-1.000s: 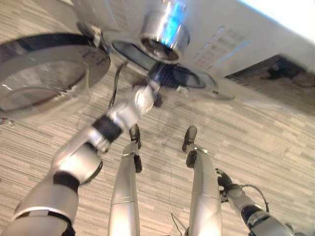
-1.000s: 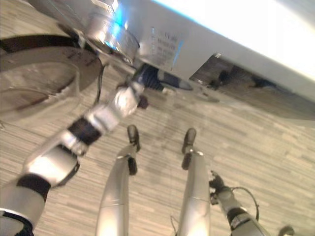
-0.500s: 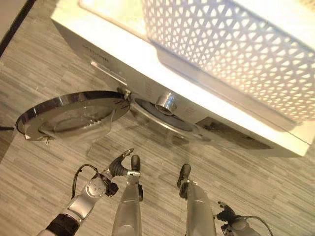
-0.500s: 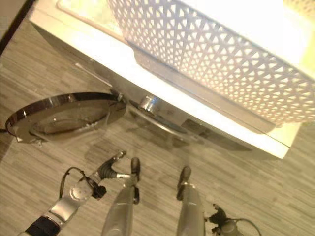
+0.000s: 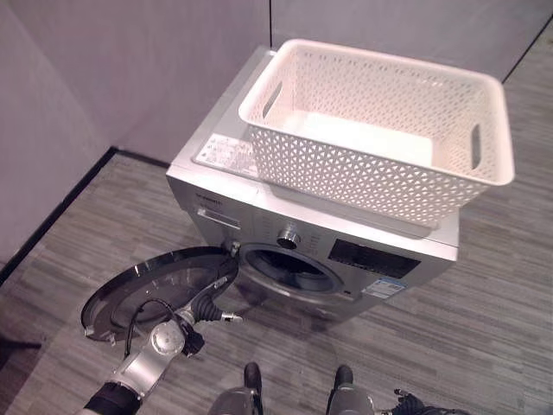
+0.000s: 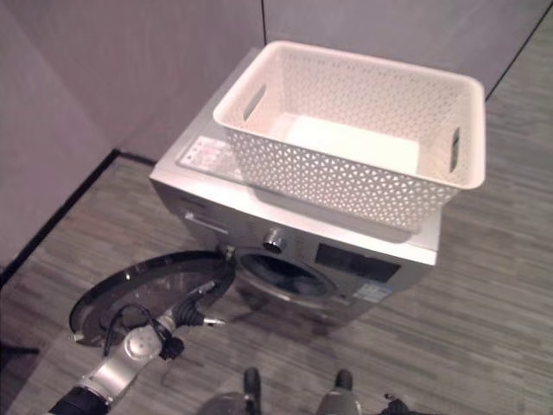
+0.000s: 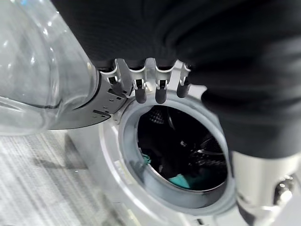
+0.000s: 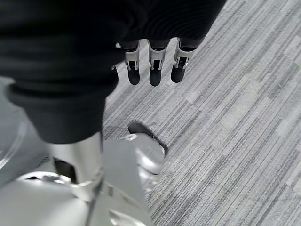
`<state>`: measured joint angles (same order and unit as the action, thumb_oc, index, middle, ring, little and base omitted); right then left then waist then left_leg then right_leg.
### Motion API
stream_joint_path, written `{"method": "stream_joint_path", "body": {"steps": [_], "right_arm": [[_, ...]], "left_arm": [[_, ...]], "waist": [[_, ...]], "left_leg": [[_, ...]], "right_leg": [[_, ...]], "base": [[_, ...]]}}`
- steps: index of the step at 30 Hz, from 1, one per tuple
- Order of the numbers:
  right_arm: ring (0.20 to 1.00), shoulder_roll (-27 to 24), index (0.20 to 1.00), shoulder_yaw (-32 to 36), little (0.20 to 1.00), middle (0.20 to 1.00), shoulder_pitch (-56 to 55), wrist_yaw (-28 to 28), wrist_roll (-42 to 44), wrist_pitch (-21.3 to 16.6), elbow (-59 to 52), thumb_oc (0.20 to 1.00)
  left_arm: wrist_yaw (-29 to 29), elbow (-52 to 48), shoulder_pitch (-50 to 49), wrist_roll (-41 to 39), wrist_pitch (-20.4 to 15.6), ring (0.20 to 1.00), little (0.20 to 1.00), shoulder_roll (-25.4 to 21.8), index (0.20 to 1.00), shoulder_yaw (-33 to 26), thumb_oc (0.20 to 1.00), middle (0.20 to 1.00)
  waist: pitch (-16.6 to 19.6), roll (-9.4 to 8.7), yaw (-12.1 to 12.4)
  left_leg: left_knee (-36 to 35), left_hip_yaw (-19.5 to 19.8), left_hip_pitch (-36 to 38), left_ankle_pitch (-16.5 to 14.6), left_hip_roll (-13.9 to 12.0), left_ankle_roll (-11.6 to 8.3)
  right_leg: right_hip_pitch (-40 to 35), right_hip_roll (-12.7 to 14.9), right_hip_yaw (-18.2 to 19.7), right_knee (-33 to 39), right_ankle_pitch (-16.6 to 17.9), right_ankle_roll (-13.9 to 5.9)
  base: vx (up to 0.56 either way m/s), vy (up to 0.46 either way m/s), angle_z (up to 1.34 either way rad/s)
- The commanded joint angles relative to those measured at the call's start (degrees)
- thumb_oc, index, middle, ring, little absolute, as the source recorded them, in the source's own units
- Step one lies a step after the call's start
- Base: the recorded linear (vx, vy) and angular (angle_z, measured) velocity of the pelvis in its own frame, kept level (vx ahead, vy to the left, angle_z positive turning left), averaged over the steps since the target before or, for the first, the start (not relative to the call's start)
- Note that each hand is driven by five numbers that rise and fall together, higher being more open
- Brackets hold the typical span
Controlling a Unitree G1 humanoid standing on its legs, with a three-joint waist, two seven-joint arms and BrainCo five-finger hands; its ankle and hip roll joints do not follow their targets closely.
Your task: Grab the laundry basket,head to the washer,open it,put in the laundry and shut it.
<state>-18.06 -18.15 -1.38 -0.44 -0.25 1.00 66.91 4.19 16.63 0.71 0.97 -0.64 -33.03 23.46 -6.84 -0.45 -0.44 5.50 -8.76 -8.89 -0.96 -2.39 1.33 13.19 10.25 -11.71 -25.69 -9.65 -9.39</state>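
Basket (image 5: 380, 130) sits emptied atop washer (image 5: 259, 216), laundry (image 7: 181, 180) inside drum, door (image 5: 155, 290) left to shut; left hand (image 5: 210, 304) and right hand (image 8: 155, 59) relaxed, holding nothing

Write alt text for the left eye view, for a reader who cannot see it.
A silver front-loading washer stands with its round door swung wide open, and an empty white laundry basket rests on its top. The robot's left hand hangs in front of the open door, fingers straight and holding nothing, above a grey wood-look floor.
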Motion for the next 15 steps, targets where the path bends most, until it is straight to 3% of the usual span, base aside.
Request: {"method": "stream_joint_path", "body": {"steps": [1, 3, 5, 6, 7, 8, 9, 11, 12, 15], "right_arm": [[1.000, 5.2, 1.000, -3.4, 1.000, 1.000, -2.1, 3.2, 0.2, -0.7, 0.0, 1.000], [1.000, 5.2, 1.000, -4.1, 1.000, 1.000, -2.4, 2.7, -0.2, -0.6, -0.1, 1.000], [1.000, 4.7, 1.000, -5.2, 1.000, 1.000, -0.2, 1.8, 0.3, -0.7, -0.3, 1.000], [1.000, 4.7, 1.000, -5.2, 1.000, 1.000, -0.1, 1.8, 0.3, -0.7, -0.2, 1.000], [1.000, 3.8, 1.000, -5.6, 1.000, 1.000, 1.0, 1.3, 0.1, -0.8, -0.8, 1.000], [1.000, 3.4, 1.000, -5.6, 1.000, 1.000, 1.3, 0.9, 0.1, -0.9, -0.8, 1.000], [1.000, 2.8, 1.000, -4.9, 1.000, 1.000, 1.6, 0.7, 0.4, -1.0, -0.6, 1.000], [1.000, 2.0, 1.000, -3.5, 1.000, 1.000, 1.0, 0.3, 0.7, -0.8, 0.1, 1.000], [1.000, 1.9, 1.000, -3.3, 1.000, 1.000, 0.2, 0.2, 0.6, -0.5, 0.3, 1.000], [1.000, 1.4, 1.000, -3.3, 1.000, 1.000, -2.5, 0.8, -0.7, -0.5, 0.9, 1.000]], "left_arm": [[0.0, -3.6, -0.6, -2.0, -0.5, 1.000, 1.000, 0.7, 1.000, -2.0, 1.000, 1.000], [0.7, -5.0, -2.0, -2.9, 0.1, 1.000, 1.000, 1.3, 1.000, -2.9, 1.000, 1.000], [0.3, -6.3, -1.9, -3.5, 0.4, 1.000, 1.000, 2.2, 1.000, -2.8, 1.000, 1.000], [0.3, -6.3, -1.8, -3.5, 0.5, 1.000, 1.000, 2.2, 1.000, -2.8, 1.000, 1.000], [0.0, -6.3, -0.6, -4.0, 0.3, 1.000, 1.000, 4.1, 1.000, -2.4, 1.000, 1.000], [0.1, -6.2, 0.1, -4.1, 0.2, 1.000, 1.000, 5.2, 1.000, -1.4, 1.000, 1.000], [0.3, -5.9, 1.2, -4.1, 0.0, 1.000, 1.000, 6.2, 1.000, -0.4, 1.000, 1.000], [0.9, -5.5, 2.4, -4.3, 0.3, 1.000, 1.000, 7.4, 1.000, 1.0, 1.000, 1.000], [1.1, -5.5, 2.2, -4.5, 0.4, 1.000, 1.000, 7.7, 1.000, 1.2, 1.000, 1.000], [1.0, -5.8, 0.9, -5.7, 0.6, 1.000, 1.000, 7.5, 1.000, 0.0, 1.000, 1.000]], "waist": [[-0.4, -1.54, 1.4], [-0.2, -2.51, 3.0], [-1.2, -2.50, 4.8], [-1.0, -2.33, 4.8], [-1.7, -1.48, 5.7], [-2.3, -0.91, 5.7], [-3.0, -0.36, 5.2], [-3.4, -1.09, 3.6], [-3.6, -1.52, 3.2], [-4.0, -3.04, 2.8]], "left_leg": [[-3.4, 6.5, -2.8, 2.6, 3.6, 2.47], [-2.4, 5.9, -4.6, 4.4, 3.4, 1.57], [-1.9, 6.5, -8.6, 9.3, 2.2, -0.51], [-2.0, 6.5, -8.9, 9.6, 2.0, -0.57], [-5.3, 6.4, -11.7, 13.3, 1.2, -2.12], [-6.8, 5.8, -12.2, 14.8, 1.0, -2.88], [-7.1, 3.3, -12.8, 14.7, 0.5, -3.26], [-4.4, -2.0, -11.6, 11.1, -1.8, -3.88], [-2.0, -1.5, -11.4, 9.9, -3.1, -3.76], [5.5, 8.8, -10.3, 5.1, -4.8, -2.85]], "right_leg": [[-6.9, -9.4, 0.1, 5.6, 1.8, 1.20], [-10.5, -10.9, 0.9, 9.6, -1.1, 3.90], [-10.4, -13.3, 3.0, 13.5, -3.5, 7.40], [-10.1, -13.5, 3.0, 13.7, -3.2, 7.50], [-9.1, -14.6, 2.3, 16.4, -3.0, 8.86], [-8.8, -14.2, 0.1, 17.0, -2.9, 8.65], [-8.7, -13.5, -2.1, 17.9, -2.4, 8.33], [-8.5, -11.2, -5.0, 19.4, -1.6, 7.87], [-8.7, -10.4, -5.8, 20.0, -1.1, 7.95], [-9.1, -8.4, -5.3, 21.4, 1.3, 8.18]], "base": [[-0.13, -0.048, -0.12], [-0.25, -0.108, -0.09], [-0.36, -0.144, -0.19], [-0.44, -0.082, -0.04], [-0.39, -0.033, 0.03], [-0.52, -0.018, 0.08], [-0.31, 0.011, 0.13], [-0.27, 0.034, 0.91], [-0.23, 0.035, 1.19], [-0.15, 0.065, 0.53]]}}
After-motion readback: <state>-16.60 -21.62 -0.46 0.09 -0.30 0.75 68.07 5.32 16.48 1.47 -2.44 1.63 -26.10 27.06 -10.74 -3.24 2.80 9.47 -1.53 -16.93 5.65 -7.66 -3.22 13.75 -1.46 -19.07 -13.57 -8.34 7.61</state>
